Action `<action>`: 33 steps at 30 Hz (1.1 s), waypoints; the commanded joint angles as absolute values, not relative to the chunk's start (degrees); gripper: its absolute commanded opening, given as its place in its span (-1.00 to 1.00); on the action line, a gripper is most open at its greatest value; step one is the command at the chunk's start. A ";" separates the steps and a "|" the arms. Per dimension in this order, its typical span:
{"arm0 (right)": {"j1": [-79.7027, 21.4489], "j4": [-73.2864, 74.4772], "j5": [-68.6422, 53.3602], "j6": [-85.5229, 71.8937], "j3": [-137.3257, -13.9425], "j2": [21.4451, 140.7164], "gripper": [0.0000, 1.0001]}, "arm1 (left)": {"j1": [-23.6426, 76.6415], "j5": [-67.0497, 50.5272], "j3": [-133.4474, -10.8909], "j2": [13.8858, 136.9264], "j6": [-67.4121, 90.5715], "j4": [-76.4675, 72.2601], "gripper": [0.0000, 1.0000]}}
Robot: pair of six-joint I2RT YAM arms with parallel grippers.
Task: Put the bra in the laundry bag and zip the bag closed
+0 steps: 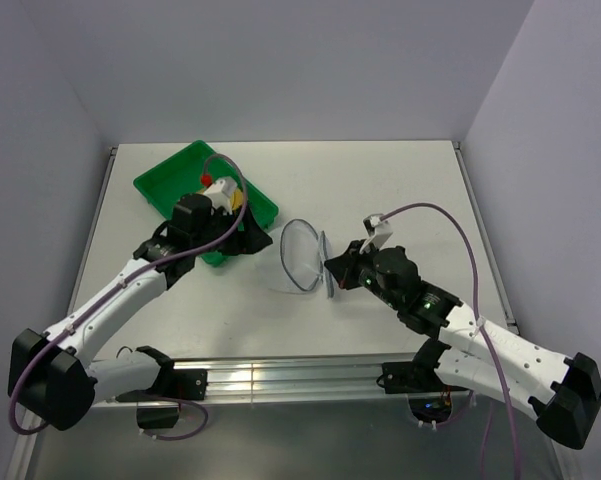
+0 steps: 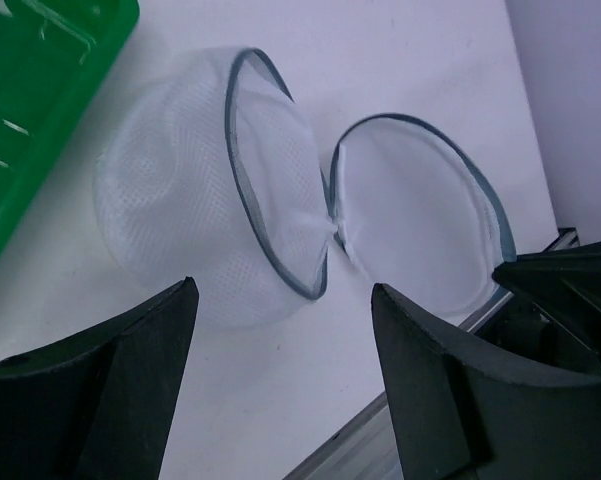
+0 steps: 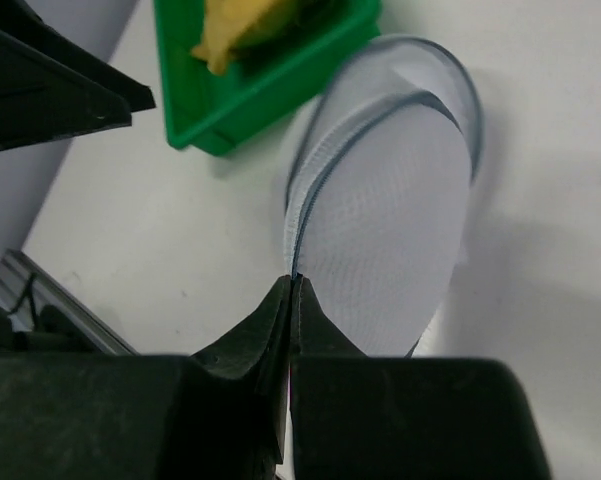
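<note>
The white mesh laundry bag (image 1: 302,256) lies open in the middle of the table, its round lid (image 2: 420,225) flipped out beside the drum body (image 2: 195,215). My right gripper (image 3: 293,285) is shut on the lid's dark zipper rim (image 3: 298,215) and holds the lid up on edge. The mustard-yellow bra (image 3: 245,25) lies in the green tray (image 1: 158,183); in the top view it shows only as a bit of yellow (image 1: 238,200) behind my left wrist. My left gripper (image 2: 280,310) is open and empty, just left of the bag over bare table.
The green tray stands at the back left, its near corner (image 3: 205,135) close to the bag. The table's metal front rail (image 1: 300,378) runs along the near edge. Walls close in the table at the back and both sides.
</note>
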State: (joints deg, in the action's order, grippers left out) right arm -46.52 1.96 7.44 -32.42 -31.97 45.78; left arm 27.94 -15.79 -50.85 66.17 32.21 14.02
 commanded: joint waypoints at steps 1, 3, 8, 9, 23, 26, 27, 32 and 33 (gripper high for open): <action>-45.62 1.57 8.26 -32.26 -29.19 42.98 -1.00 | 31.88 -11.11 -48.26 66.18 34.98 12.48 0.54; -43.69 1.93 6.42 -31.21 -28.48 42.02 -1.00 | 33.57 -8.62 -45.97 66.44 35.33 11.00 0.56; -42.36 1.93 2.73 -30.41 -27.16 40.34 -1.00 | 39.89 -4.86 -48.58 74.25 34.54 8.79 0.63; -42.36 1.93 2.29 -30.41 -27.07 39.91 -1.00 | 40.60 -4.14 -49.56 75.66 34.19 8.53 0.64; -40.18 2.90 5.62 -29.53 -24.96 35.95 -1.00 | 42.10 1.84 -53.62 78.33 34.54 6.14 -1.00; -38.85 3.25 8.87 -30.41 -25.75 35.25 -1.00 | 43.59 3.08 -53.44 69.72 35.77 9.74 -1.00; -38.24 3.51 9.49 -30.85 -26.36 35.07 -1.00 | 43.77 2.90 -53.70 68.04 36.82 10.71 -1.00; -38.06 3.61 8.71 -31.37 -30.23 34.10 -1.00 | 46.39 1.58 -53.88 61.00 40.07 13.97 -1.00; -37.97 2.82 8.70 -31.64 -29.36 34.10 -1.00 | 46.67 2.37 -53.09 60.56 39.90 14.24 -1.00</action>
